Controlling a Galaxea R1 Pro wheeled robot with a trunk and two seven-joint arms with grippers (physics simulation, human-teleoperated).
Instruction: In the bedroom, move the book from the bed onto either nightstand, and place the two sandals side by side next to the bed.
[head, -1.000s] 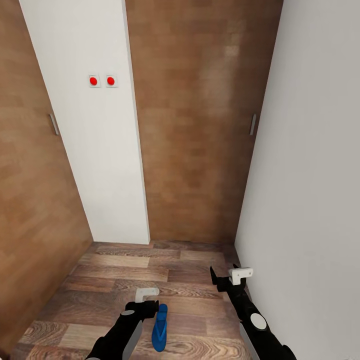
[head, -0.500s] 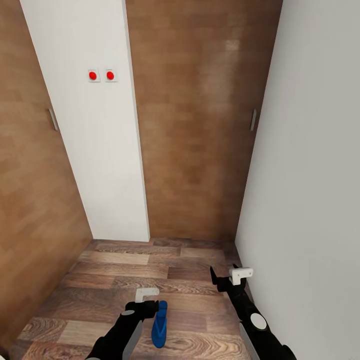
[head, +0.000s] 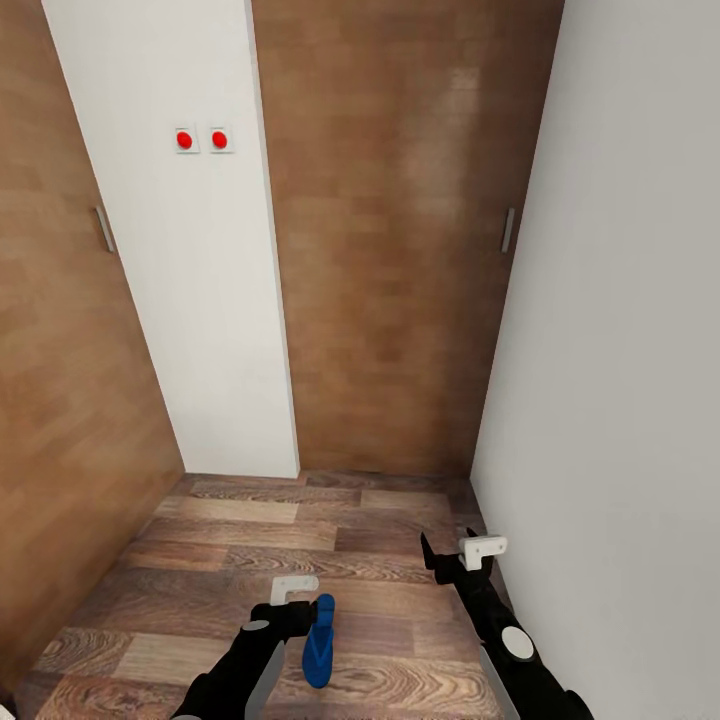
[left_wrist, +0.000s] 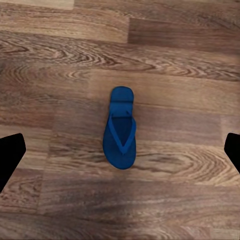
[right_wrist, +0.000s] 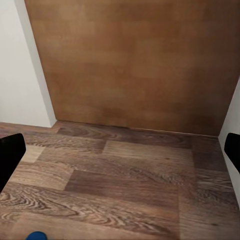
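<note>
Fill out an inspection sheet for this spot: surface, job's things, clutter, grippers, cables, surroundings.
Surface: wood-plank floor, bare around the sandal.
Job's things: one blue sandal lying flat on the floor, strap side up.
Clutter: nothing seen.
Grippers: left gripper above the sandal, fingers spread wide in its wrist view, not touching it; right gripper open, holding nothing, near the white wall.
Cables: nothing seen.
Surroundings: brown wooden doors with handles, white panel with two red buttons.

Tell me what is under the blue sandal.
The sandal lies flat, strap up, on the wood-plank floor, below the open left claw, which hangs over it. Bare planks show all around it; the patch beneath its sole is covered and cannot be seen.
</note>
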